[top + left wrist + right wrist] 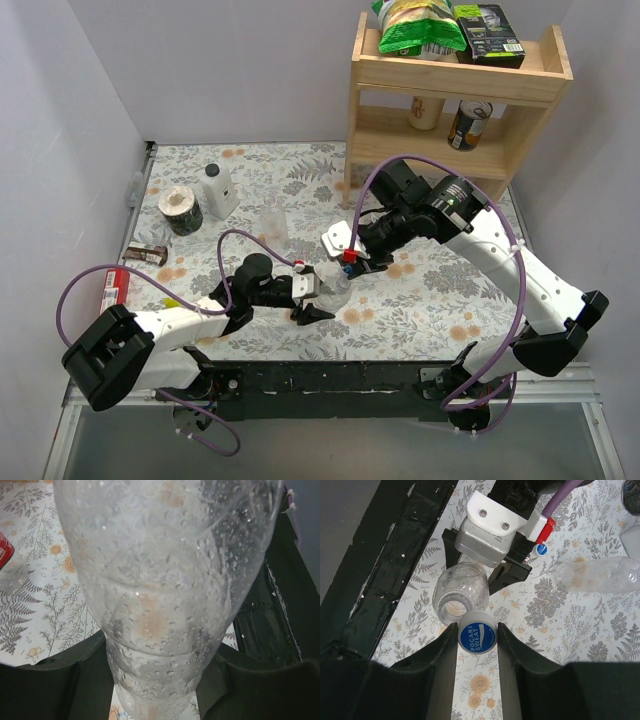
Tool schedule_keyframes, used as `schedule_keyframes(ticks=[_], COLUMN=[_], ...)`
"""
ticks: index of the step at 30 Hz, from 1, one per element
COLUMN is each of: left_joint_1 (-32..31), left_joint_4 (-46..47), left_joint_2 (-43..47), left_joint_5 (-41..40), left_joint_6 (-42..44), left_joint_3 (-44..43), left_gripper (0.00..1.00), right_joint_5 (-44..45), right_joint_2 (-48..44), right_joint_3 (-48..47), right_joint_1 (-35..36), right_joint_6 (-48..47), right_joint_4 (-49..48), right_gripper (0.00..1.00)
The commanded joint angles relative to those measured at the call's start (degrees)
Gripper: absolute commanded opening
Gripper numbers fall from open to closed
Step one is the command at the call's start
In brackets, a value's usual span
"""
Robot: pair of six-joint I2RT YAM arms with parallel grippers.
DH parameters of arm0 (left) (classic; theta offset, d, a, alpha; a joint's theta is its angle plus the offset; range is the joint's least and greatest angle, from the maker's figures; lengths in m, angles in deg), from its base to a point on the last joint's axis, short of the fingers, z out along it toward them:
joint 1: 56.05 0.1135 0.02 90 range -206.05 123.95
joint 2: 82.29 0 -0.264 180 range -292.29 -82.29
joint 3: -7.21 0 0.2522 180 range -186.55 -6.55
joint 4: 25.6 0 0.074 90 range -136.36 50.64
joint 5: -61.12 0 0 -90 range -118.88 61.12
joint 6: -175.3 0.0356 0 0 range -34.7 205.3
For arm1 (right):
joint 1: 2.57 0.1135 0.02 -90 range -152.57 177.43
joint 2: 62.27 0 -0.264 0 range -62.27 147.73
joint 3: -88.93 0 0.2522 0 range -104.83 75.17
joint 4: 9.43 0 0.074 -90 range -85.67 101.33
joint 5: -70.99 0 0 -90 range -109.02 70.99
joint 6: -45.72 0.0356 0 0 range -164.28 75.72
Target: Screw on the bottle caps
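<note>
Blue cap (pixel 477 638) pinched in right claw (pixel 477 630) beside clear bottle (pixel 461 592) clamped by left claw (pixel 155 680).

you've got white arm links (pixel 175 322), black joints (pixel 255 268), looping purple cables (pixel 400 165), black fingers (pixel 442 655), two screws (pixel 483 513) in a white wrist plate (pixel 520 511).

— How is the small round blue plastic cap (pixel 477 638) marked?
— White lettering is printed on it. The clear see-through plastic bottle (pixel 160 580) is speckled with droplets; the white tablecloth (pixel 560 635) is patterned with grey ferns and orange flowers.
</note>
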Motion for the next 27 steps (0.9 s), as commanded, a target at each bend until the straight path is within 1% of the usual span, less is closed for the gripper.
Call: schedule_keyframes(ticks=[1,5,9,15,20,24,27], left_joint_1=[0.0,0.1,0.1,0.0,0.1,0.1,0.1], left_joint_4=[0.7,1.5,2.8,3.9,4.0,4.6,5.0], left_joint_2=[2.0,1.9,2.3,3.0,3.1,3.4,3.6], left_joint_5=[-1.7,-1.9,-2.8,-3.6,-3.0,-2.0,-1.8], left_joint_6=[-0.3,-1.1,-2.2,-3.4,-2.3,-1.4,-1.2], left_joint_3=[1.0,1.1,1.6,1.4,1.5,1.7,1.9], left_gripper=[0.00,0.00,0.00,0.00,0.00,0.00,0.00], right_joint_5=[0.4,0.6,1.4,3.1,7.4,10.6,10.7], right_joint_2=[0.5,0.3,0.2,-0.5,-1.2,-1.6,-1.9], right_joint_3=[-2.2,-1.4,-0.6,2.1,3.6,5.6,6.1], right_joint_1=[0.9,2.7,4.5,5.6,5.5,5.6,5.5], right_joint_6=[1.0,1.9,1.4,0.3,3.3,3.5,3.3], right_joint_4=[2.2,0.9,1.9,1.3,-4.2,-6.0,-6.0], right_gripper=[0.33,0.33,0.34,0.34,0.34,0.34,0.34])
